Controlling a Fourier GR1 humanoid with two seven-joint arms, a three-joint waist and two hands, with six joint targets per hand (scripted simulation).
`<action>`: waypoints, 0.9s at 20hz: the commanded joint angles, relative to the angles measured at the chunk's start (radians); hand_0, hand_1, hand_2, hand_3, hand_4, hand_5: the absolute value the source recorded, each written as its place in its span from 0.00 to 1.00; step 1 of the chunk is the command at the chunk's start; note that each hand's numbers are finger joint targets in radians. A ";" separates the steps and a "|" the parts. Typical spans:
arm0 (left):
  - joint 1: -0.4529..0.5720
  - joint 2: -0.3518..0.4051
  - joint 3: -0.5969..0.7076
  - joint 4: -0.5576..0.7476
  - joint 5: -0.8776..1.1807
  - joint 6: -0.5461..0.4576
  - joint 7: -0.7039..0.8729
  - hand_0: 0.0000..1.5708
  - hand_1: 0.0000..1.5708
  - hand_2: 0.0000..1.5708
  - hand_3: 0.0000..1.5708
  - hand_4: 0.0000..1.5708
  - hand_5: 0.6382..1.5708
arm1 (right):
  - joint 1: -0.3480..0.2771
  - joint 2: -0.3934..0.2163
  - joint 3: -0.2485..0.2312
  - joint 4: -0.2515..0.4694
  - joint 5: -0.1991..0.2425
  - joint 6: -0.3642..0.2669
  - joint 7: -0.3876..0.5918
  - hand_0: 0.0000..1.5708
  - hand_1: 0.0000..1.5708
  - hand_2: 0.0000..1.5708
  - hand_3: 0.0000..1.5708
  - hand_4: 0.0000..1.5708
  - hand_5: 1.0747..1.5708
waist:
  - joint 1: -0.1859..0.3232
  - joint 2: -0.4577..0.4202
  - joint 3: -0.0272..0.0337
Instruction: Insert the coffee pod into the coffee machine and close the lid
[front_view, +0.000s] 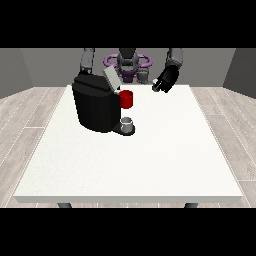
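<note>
Nearest the camera, a grey thing (128, 123) sits at the coffee machine (96, 106) base. Whether the hand at the view's right (165, 80) is spread cannot be told; it should be lowered slowly.

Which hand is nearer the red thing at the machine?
The robot's left. That hand, at the view's right, hovers at the table's back edge. The other hand is hidden behind the coffee machine.
</note>
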 joint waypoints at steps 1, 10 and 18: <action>-0.078 0.005 0.025 -0.028 0.015 -0.080 0.027 0.90 0.90 0.89 0.85 0.34 1.00 | -0.002 0.033 0.009 0.027 0.019 -0.042 -0.059 0.00 0.00 0.00 0.00 0.00 1.00 | -0.009 0.012 0.0001; -0.237 0.018 0.104 0.009 0.041 -0.135 0.100 0.90 0.90 0.90 0.88 0.34 1.00 | -0.049 0.046 0.066 -0.079 0.000 -0.012 0.024 0.00 0.00 0.00 0.00 0.00 1.00 | -0.103 0.024 -0.0002; -0.356 0.043 0.185 0.031 0.076 -0.128 0.155 0.81 0.81 0.82 0.81 0.31 1.00 | -0.092 0.000 0.002 -0.120 -0.036 0.026 0.010 0.00 0.00 0.00 0.00 0.00 1.00 | -0.152 0.090 -0.0001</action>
